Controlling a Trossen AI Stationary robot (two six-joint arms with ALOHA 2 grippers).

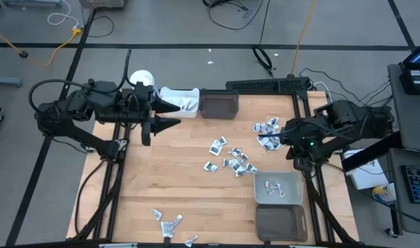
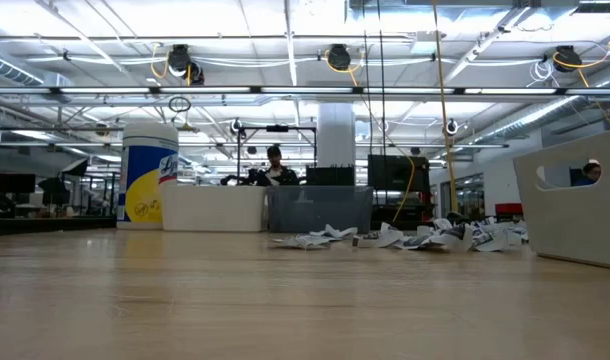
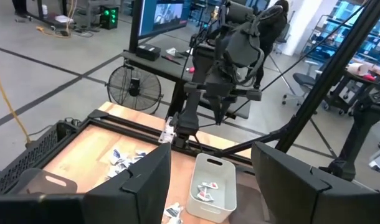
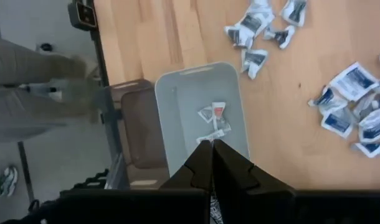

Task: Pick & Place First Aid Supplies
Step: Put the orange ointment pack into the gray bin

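left gripper (image 1: 174, 114): fingers spread, nothing between them, hanging over the far left of the tabletop (image 1: 175, 179) just beside the white bin (image 1: 180, 101)
right gripper (image 4: 211, 148): fingers closed on a small packet, held above the right edge over the light grey bin (image 1: 279, 187); from its wrist view the tips sit right over that bin
first aid supplies: main scatter of packets (image 1: 232, 161) mid-tabletop, a second cluster (image 1: 267, 133) near the right gripper, a small group (image 1: 166, 222) at the near left edge, well apart from the rest
light grey bin: a few packets (image 4: 213, 121) lying in it, flat on the floor of the bin
white bin: far edge, beside the white wipes canister; contents can't be told from here
dark bin far (image 1: 219, 104): next to the white bin, looks to hold nothing
dark bin near (image 1: 281, 222): just below the light grey one, nothing visible inside
risk 1: packets overlap in the main scatter, so a pinch there may lift two at once or flick a neighbour away
risk 2: flat thin packets on wood; fingers could skate over the top and close on nothing
risk 3: near-left group sits by the tabletop edge, a nudge could push one off
risk 4: both arms reaching for the middle pile at once could clash
stage, my read: early, most packets not yet binned
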